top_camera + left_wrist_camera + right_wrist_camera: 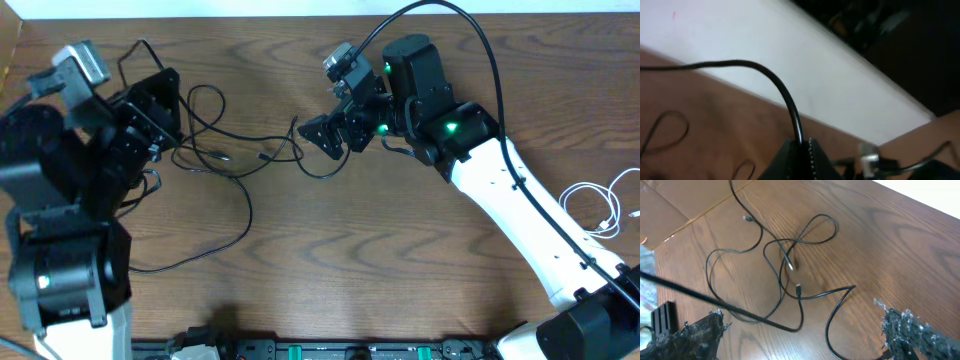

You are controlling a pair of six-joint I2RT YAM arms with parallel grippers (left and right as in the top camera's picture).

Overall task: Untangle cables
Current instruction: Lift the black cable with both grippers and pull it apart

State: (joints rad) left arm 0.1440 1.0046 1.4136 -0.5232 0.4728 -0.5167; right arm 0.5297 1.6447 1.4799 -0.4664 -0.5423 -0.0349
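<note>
The step in hand looks like the pulling-apart of the knot: one strand is pinched and the other arm is poised to take a second. The left gripper [802, 149] is closed tight on a single thin black rubber-coated cord [767, 75], which rises from between its fingers and arcs away to the left in its wrist view. The right gripper [331, 136] stands with its jaws spread wide and has hold of nothing. In its own wrist view its rough black fingers [695, 337] sit at the two lower corners with black cords and table between them.

The tangle of thin black cords [230, 150] lies on the brown wood-grain table [380, 260], in the far half, between the two grippers and nearer the left one. A long loop trails from it toward the near left. From the right wrist camera the loops cross around a small silver plug [790, 266]. The short white cord [600, 205] lies well apart at the right edge, clear of the black ones.

The next move probably calls for the right gripper to come down on one loop at the right side of the tangle, close on that strand alone, and draw it rightward against the left gripper's hold. Taking two strands where they cross would likely tighten the knot
</note>
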